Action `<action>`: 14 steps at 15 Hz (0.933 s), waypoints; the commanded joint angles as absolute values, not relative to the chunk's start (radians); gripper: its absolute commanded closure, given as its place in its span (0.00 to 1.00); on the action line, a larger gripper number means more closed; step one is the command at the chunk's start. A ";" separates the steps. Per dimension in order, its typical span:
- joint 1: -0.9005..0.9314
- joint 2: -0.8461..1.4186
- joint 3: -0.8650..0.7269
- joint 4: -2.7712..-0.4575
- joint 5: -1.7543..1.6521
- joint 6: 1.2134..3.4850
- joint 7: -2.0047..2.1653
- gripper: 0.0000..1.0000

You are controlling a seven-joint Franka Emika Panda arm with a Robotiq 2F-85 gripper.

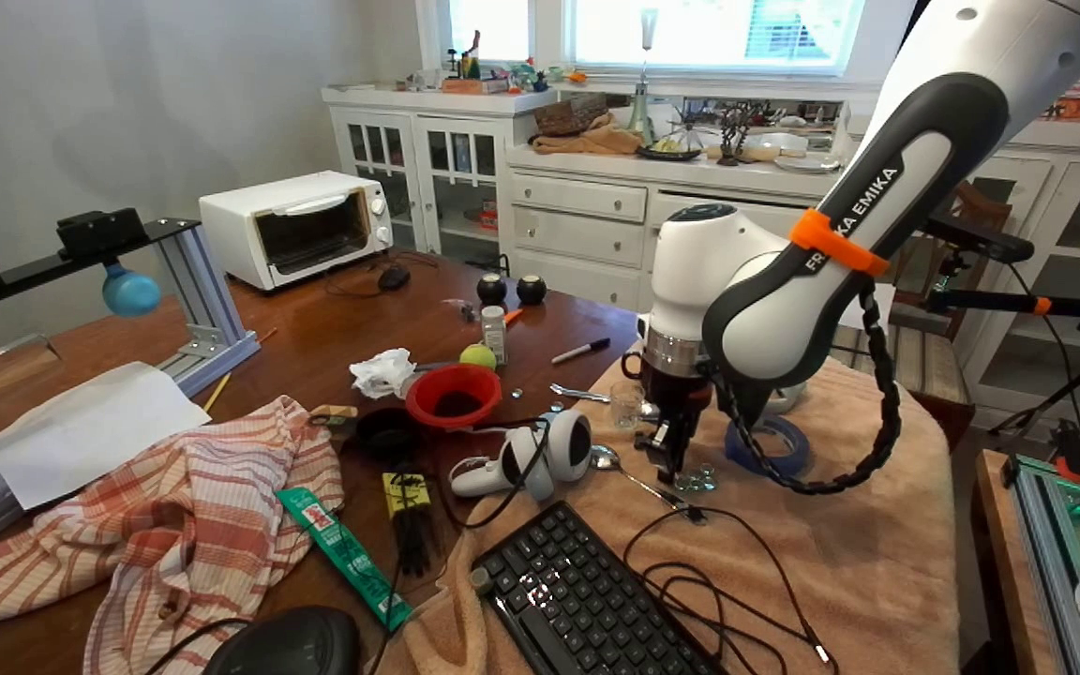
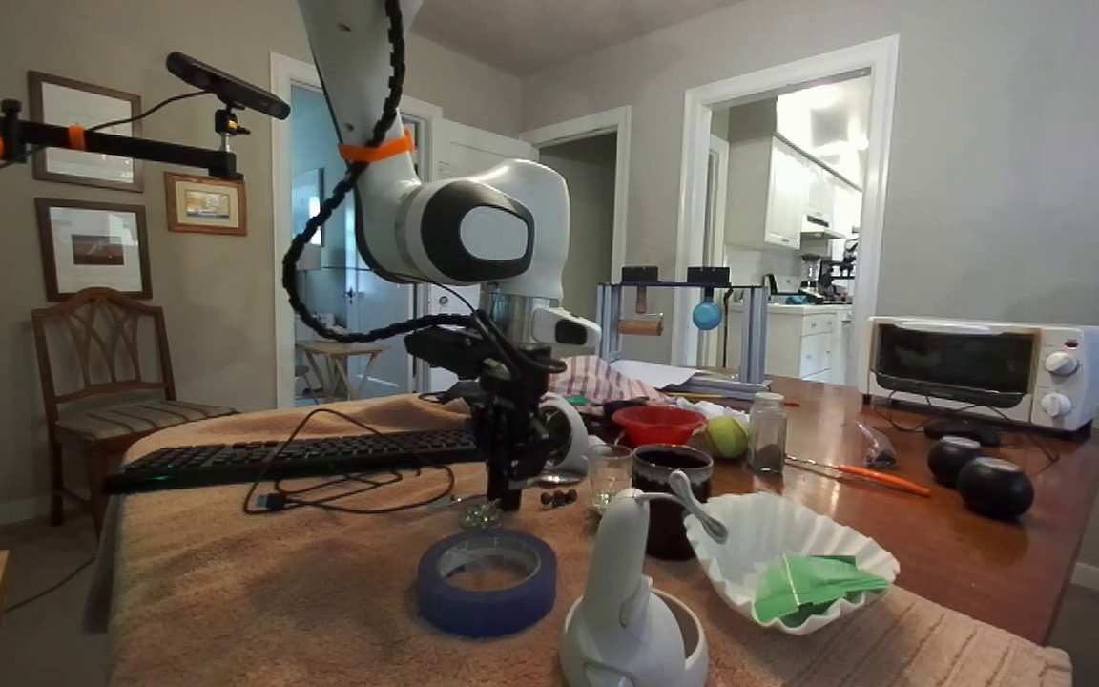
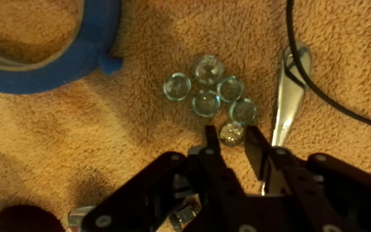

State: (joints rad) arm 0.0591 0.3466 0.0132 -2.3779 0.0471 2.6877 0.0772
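Note:
My gripper (image 3: pixel 232 132) points down, its fingers partly open, low over the tan towel (image 3: pixel 159 135). A clear, glittery glass bead (image 3: pixel 232 134) sits between the fingertips, with thin gaps beside it. Several more clear, blue-edged glass beads (image 3: pixel 206 103) lie just beyond the tips. The gripper (image 1: pixel 667 469) and beads (image 1: pixel 696 482) also show in an exterior view. A metal spoon (image 3: pixel 287 106) lies beside the right finger. A roll of blue tape (image 3: pixel 98 35) lies to the upper left; it shows in both exterior views (image 1: pixel 795 459) (image 2: pixel 487 611).
A clear glass (image 2: pixel 610 468), dark mug (image 2: pixel 672 520), white fluted bowl (image 2: pixel 750 534) and white controller (image 2: pixel 631 620) stand near the gripper. A black keyboard (image 1: pixel 587 600) with loose cables, another controller (image 1: pixel 540 459) and a red bowl (image 1: pixel 423 403) lie close by. A toaster oven (image 1: pixel 301 230) stands farther back.

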 commanded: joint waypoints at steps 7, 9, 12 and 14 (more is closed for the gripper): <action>0.063 0.366 0.008 -2.363 0.034 2.706 0.096 0.95; 0.053 0.346 0.018 -2.358 0.054 2.692 0.087 0.95; 0.047 0.313 0.018 -2.329 0.072 2.672 0.095 0.95; 0.044 0.302 0.013 -2.303 0.081 2.666 0.116 0.95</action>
State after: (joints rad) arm 0.0545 0.3260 0.0117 -2.3293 0.0613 2.6877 0.0877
